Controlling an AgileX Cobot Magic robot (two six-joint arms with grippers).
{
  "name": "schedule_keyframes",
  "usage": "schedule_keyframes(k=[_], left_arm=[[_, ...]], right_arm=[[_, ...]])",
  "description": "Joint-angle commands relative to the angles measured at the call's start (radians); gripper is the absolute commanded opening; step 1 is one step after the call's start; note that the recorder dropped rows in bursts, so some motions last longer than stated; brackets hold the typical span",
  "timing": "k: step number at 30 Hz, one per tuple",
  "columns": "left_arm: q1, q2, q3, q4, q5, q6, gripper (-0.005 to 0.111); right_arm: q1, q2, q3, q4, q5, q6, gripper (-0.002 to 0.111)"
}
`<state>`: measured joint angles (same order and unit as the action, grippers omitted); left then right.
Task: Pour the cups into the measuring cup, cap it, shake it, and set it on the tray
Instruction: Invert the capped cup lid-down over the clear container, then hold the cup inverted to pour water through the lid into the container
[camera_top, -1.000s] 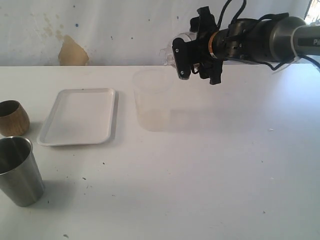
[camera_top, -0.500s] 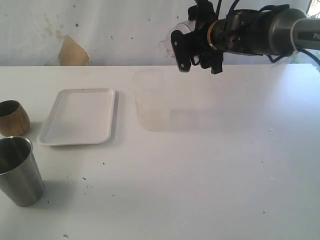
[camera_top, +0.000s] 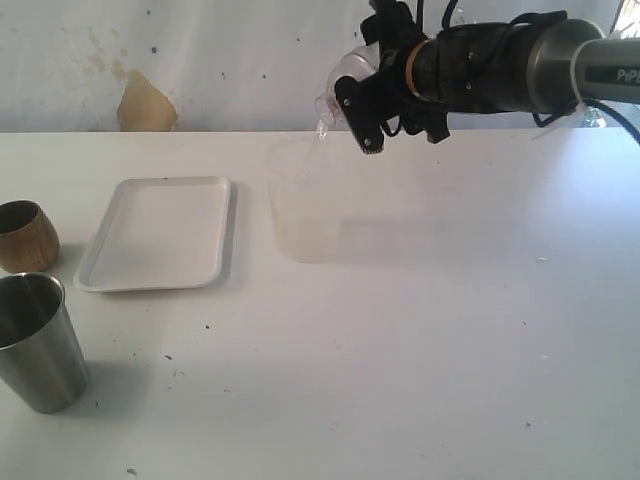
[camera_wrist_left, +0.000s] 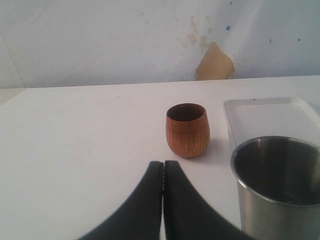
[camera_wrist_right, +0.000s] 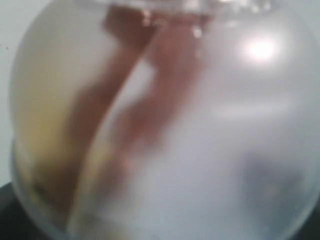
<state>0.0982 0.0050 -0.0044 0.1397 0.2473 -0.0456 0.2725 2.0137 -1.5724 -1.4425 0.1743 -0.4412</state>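
Exterior view puts the right gripper (camera_top: 385, 98) at upper middle, clamped on a frosted cup (camera_top: 343, 75) that is tipped mouth-down toward the left. A thin stream (camera_top: 320, 140) runs from its lip into the measuring cup (camera_top: 300, 205), which stands upright at centre-left, just right of the tray (camera_top: 160, 230) and not touching it. In the right wrist view the frosted wall fills the frame, so the jaws' spread cannot be read there. I judge the grip from the cup hanging in the air.

The wooden cup (camera_top: 25, 235) and steel cup (camera_top: 38, 345) stand upright at the left edge, close together. Whether they hold anything I cannot tell. In the left wrist view the left gripper (camera_wrist_left: 163, 165) is empty, its fingers pressed together, well above the table and aimed just left of the wooden cup.

By my reading the task is early. Both cups are not yet poured, then come capping, shaking and setting on the tray. No cap shows in any view.

For room, the tray is bare, and the table (camera_top: 420, 360) lies open across the centre and lower right. The tray sits between the two cups and the measuring cup, so a carry would likely pass over it. The right arm fills the space above the measuring cup, and the wall is near behind it.
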Motion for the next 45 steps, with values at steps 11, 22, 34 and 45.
schedule_keyframes(k=[11, 22, 34, 45], left_arm=[[-0.002, -0.005, 0.004, -0.004, -0.008, -0.002, 0.001], [-0.002, -0.005, 0.004, -0.004, -0.008, -0.002, 0.001], [-0.002, -0.005, 0.004, -0.004, -0.008, -0.002, 0.001], [-0.002, -0.005, 0.004, -0.004, -0.008, -0.002, 0.001]], right_arm=[[0.0, -0.016, -0.015, -0.071, -0.002, -0.008, 0.0], [0.0, -0.016, -0.015, -0.189, -0.004, -0.008, 0.0], [0.0, -0.016, -0.015, -0.207, -0.002, -0.008, 0.0], [0.0, -0.013, -0.015, -0.209, 0.001, 0.09, 0.0]])
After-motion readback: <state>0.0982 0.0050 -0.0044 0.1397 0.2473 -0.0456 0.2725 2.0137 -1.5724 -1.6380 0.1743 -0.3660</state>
